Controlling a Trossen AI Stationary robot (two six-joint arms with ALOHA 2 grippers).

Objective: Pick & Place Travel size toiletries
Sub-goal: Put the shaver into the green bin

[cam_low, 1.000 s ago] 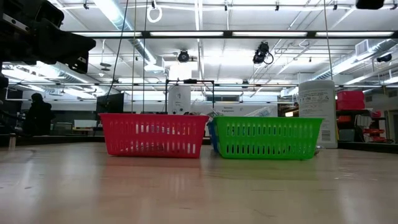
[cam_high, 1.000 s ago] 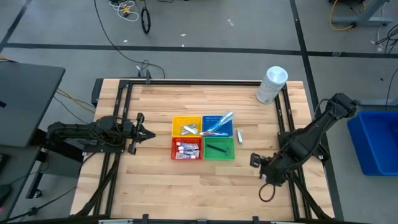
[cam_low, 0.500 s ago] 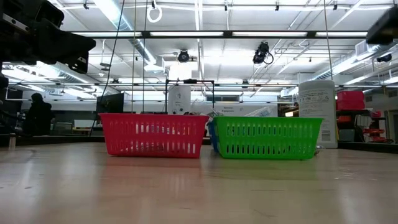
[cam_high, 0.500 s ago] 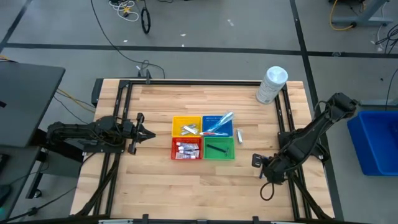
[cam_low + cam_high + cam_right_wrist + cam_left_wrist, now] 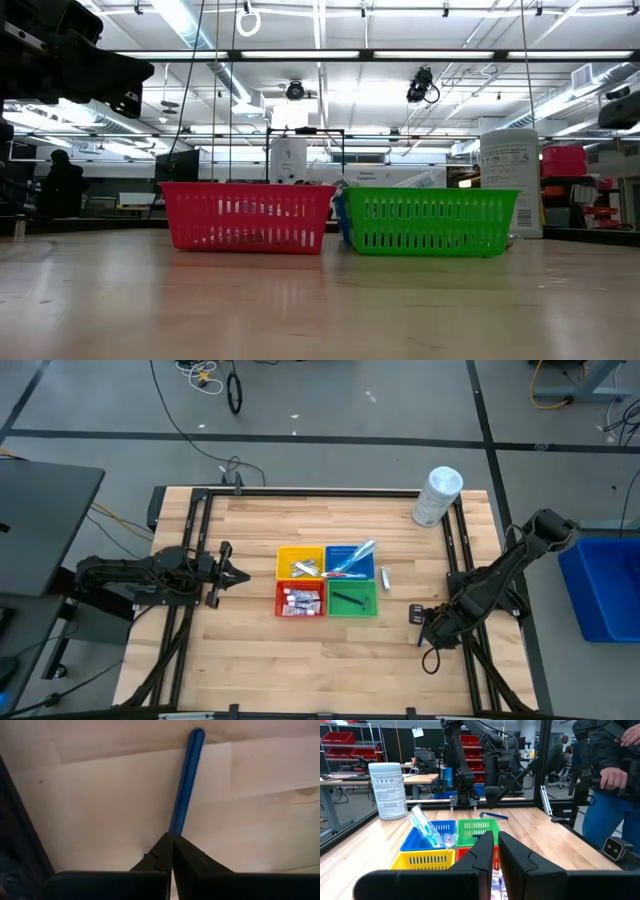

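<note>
Right claw (image 5: 172, 842) shut, empty, above one blue razor (image 5: 186, 782), left claw (image 5: 492, 851) nearly closed, empty, four baskets (image 5: 327, 580).

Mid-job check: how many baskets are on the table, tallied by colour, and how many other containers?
Yellow plastic mesh basket: 1
Blue plastic mesh basket: 1
Red plastic mesh basket: 1
Green plastic mesh basket: 1
Large white cylindrical container: 1
Total: 5
</note>
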